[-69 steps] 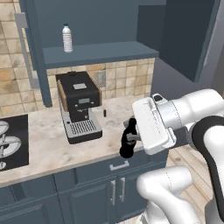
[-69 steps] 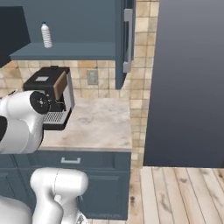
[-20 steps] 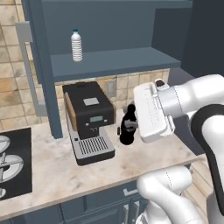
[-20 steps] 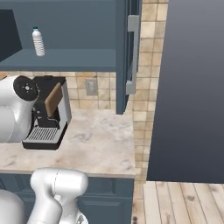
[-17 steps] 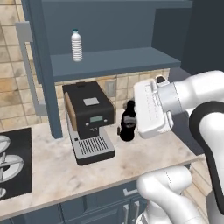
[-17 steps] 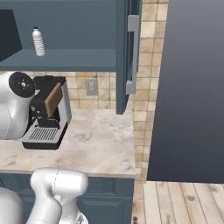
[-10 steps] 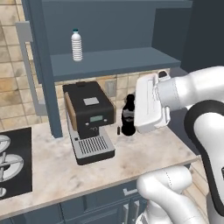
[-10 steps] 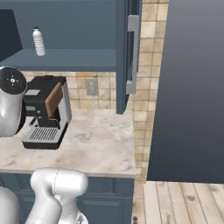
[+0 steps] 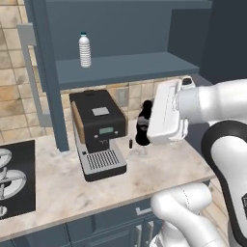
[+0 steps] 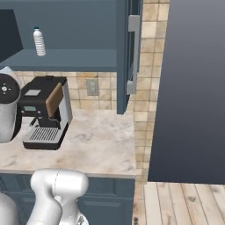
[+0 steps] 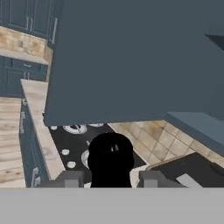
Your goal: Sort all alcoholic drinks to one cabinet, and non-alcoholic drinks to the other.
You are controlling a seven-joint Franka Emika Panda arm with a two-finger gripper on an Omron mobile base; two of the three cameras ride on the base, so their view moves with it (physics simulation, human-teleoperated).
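Cola bottle (image 9: 143, 126), black, is riding in the end effector (image 9: 144, 124), lifted off the table (image 9: 159, 166) beside the coffee machine (image 9: 98, 132). Right base view: water bottle (image 10: 39, 41) is standing on the open cabinet shelf (image 10: 74, 59). Hand view: fingertips (image 11: 70, 179) are clamping the dark bottle. Judging: carry step; next, raising it onto that shelf near the water.

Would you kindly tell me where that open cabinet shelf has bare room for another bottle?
The shelf is bare right of the water bottle, through to its far right end. Crowding is only at the left, where that bottle stands near the open door.
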